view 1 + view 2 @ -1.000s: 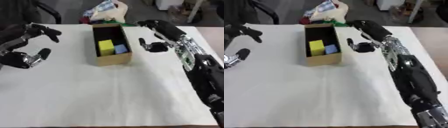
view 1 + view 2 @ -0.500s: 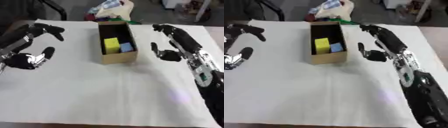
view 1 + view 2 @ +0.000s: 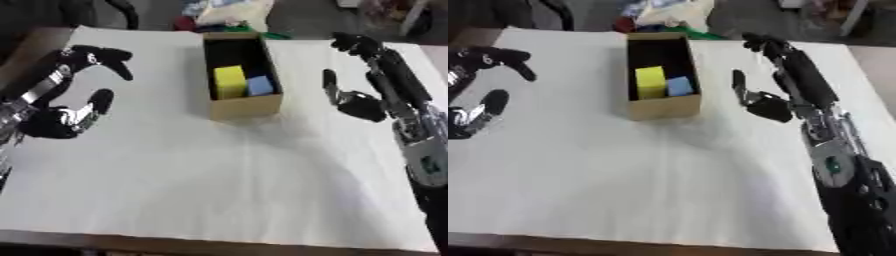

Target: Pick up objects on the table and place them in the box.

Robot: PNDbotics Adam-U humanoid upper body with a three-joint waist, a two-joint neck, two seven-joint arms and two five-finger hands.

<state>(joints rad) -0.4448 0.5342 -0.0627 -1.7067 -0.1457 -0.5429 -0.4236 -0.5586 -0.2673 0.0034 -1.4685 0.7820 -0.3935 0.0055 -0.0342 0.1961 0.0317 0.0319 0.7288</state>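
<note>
A tan cardboard box (image 3: 244, 106) stands upright at the middle back of the white table (image 3: 219, 185). Inside it a yellow block (image 3: 229, 80) lies beside a smaller blue block (image 3: 260, 85). My left hand (image 3: 66, 117) hovers open at the left edge, fingers spread, holding nothing. To the right of the box, apart from it, my right hand (image 3: 359, 102) is open with the thumb pointing up and fingers reaching toward the back. No loose object shows on the table top.
A pile of cloth and bags (image 3: 229, 12) lies past the table's far edge behind the box. Dark floor and a chair frame (image 3: 122, 10) show at the back left. The table's front edge (image 3: 210, 240) runs along the bottom.
The camera has shifted, so the whole scene sits differently. My right hand has moved a little up and to the right. The left hand stays open at the left.
</note>
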